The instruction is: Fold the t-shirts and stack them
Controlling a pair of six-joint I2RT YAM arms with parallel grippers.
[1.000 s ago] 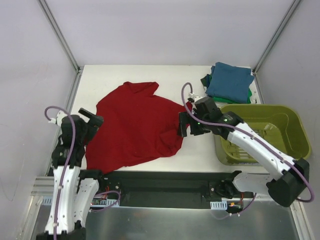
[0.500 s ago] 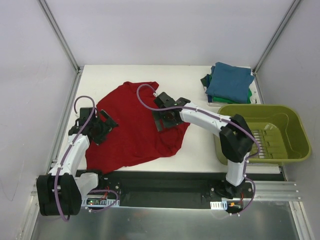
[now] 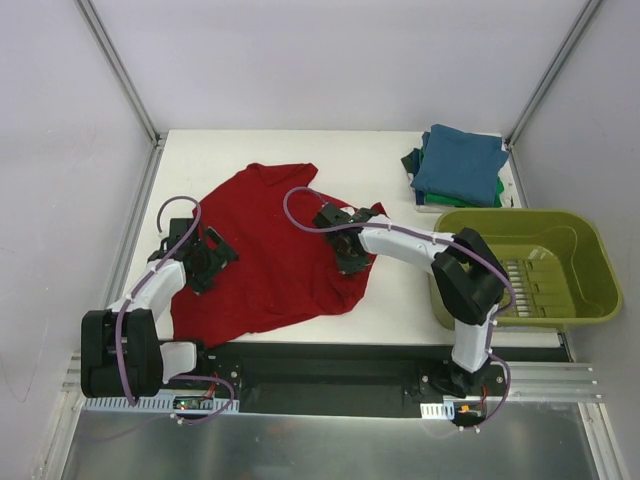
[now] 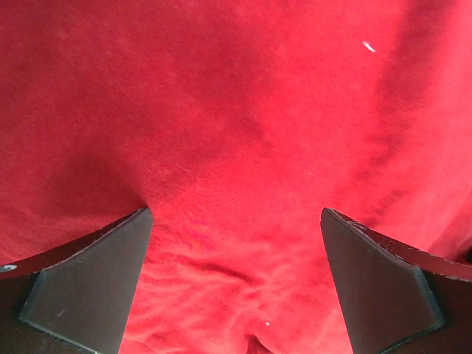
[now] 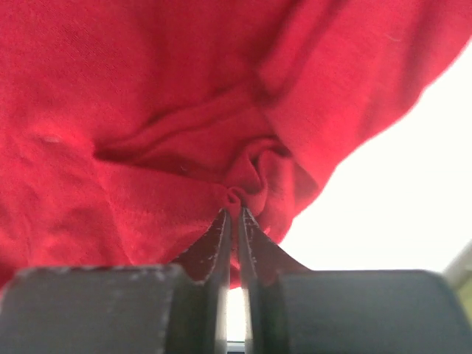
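A dark red t-shirt (image 3: 270,250) lies spread and rumpled on the white table (image 3: 400,300), filling the left wrist view (image 4: 236,133) and most of the right wrist view (image 5: 147,110). My right gripper (image 3: 350,252) is shut, pinching a bunched fold at the shirt's right side (image 5: 237,210). My left gripper (image 3: 207,262) stands open over the shirt's left edge, its fingers (image 4: 88,287) wide apart above the cloth. A teal-blue folded t-shirt (image 3: 460,163) rests on a green one (image 3: 495,192) at the back right.
An olive-green plastic basket (image 3: 560,262) stands at the right edge of the table. Metal frame posts (image 3: 120,70) rise at the back corners. White walls close in both sides.
The right arm swung left over the shirt, then came back a little, and its jaws closed on a fold. The left arm came down, bringing its open gripper onto the shirt's left edge.
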